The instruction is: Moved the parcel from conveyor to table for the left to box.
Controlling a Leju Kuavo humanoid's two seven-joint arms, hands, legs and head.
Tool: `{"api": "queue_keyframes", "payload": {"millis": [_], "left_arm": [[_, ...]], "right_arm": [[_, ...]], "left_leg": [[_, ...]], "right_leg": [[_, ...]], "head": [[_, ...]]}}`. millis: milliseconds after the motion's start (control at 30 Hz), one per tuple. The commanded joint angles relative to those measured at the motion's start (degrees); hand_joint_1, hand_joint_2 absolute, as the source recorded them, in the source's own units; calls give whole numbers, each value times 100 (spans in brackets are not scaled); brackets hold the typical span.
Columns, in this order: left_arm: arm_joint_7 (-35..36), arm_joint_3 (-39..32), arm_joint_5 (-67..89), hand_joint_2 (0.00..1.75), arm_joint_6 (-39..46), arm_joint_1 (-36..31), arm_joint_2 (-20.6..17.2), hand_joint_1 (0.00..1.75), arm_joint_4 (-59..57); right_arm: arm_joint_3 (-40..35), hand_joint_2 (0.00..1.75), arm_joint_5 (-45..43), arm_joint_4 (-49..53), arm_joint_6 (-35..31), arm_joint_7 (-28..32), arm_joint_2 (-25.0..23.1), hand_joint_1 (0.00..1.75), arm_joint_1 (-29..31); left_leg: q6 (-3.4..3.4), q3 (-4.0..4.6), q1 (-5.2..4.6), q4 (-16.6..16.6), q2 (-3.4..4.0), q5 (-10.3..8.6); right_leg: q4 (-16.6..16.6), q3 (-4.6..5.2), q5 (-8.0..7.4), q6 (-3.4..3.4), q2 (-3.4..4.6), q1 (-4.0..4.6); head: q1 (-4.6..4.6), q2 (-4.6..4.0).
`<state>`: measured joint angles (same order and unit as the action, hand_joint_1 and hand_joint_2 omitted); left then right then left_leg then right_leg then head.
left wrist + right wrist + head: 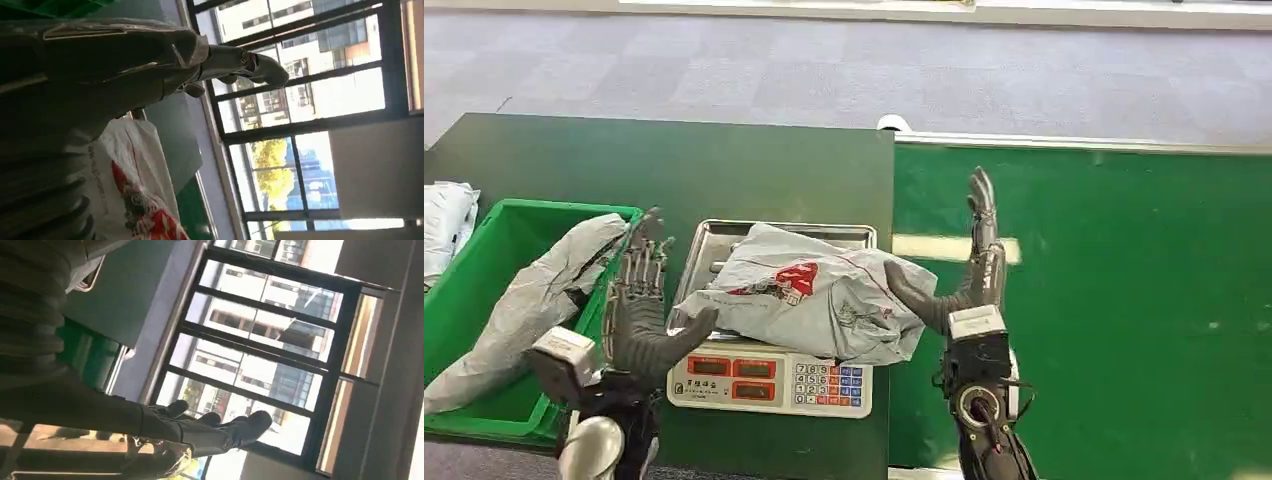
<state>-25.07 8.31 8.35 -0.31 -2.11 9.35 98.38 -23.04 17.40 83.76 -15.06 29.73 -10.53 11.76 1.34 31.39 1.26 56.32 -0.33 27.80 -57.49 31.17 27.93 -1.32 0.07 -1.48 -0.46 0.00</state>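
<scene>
A grey plastic parcel (809, 295) with a red print lies on the steel pan of a weighing scale (769, 380) on the dark table (674, 160). My left hand (639, 310) stands upright just left of the parcel, fingers spread, thumb reaching toward the bag's edge and holding nothing. My right hand (969, 280) stands upright at the parcel's right side, fingers straight, thumb close to the bag. In the left wrist view the parcel (135, 190) shows beside my extended fingers (240, 62). The right wrist view shows my right hand's fingers (200, 430) stretched out against a window.
A green bin (484, 270) stands at the table's left with a long grey bag (534, 300) lying inside it. Another pale bag (444, 225) lies at the far left. The green conveyor belt (1124, 300) runs on the right, beyond the table's edge.
</scene>
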Motion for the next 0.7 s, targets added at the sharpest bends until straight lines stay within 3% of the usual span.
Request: {"api": "queue_keyframes", "payload": {"millis": [33,200,433,533,667,700], "left_arm": [[613,1262,1017,175,-206,-1026,-406,0,-955],[1550,1926,2910,175,191,-1835,-334,0,-2049],[1784,2047,3294,175,155,-1937,-396,0,-2186],[2210,2316,3917,175,-197,-2493,-264,0,-3167],[2121,2594,4120,175,-398,-2897,-88,0,-4419],[2051,2653,4076,175,-511,-2960,-52,73,-4663]], "right_arm": [[10,175,-151,682,46,152,352,0,-449],[-104,175,155,1418,-494,608,294,0,-713],[-127,175,205,1455,-615,643,287,0,-696],[-228,175,228,1674,-764,637,296,0,-653],[-341,175,310,1592,-902,475,348,0,-546],[-364,175,325,1513,-954,407,362,0,-509]], "left_leg": [[-9,6,1,-6,-21,-10],[-6,4,-1,1,-30,-8],[-8,-1,0,-5,-12,-8],[-8,4,0,-2,-18,-10],[-8,-1,-1,-1,-21,-10],[-7,-6,0,-2,-14,-8]], "right_leg": [[7,-5,-3,11,-27,3],[0,-5,1,7,-33,1],[6,-5,-5,12,-17,3],[4,-3,-5,12,-22,3],[4,-7,-6,8,-23,1],[6,-10,-6,7,-16,2]], "head": [[-2,0],[-2,0],[-4,0],[-4,0],[-2,0],[-2,0]]}}
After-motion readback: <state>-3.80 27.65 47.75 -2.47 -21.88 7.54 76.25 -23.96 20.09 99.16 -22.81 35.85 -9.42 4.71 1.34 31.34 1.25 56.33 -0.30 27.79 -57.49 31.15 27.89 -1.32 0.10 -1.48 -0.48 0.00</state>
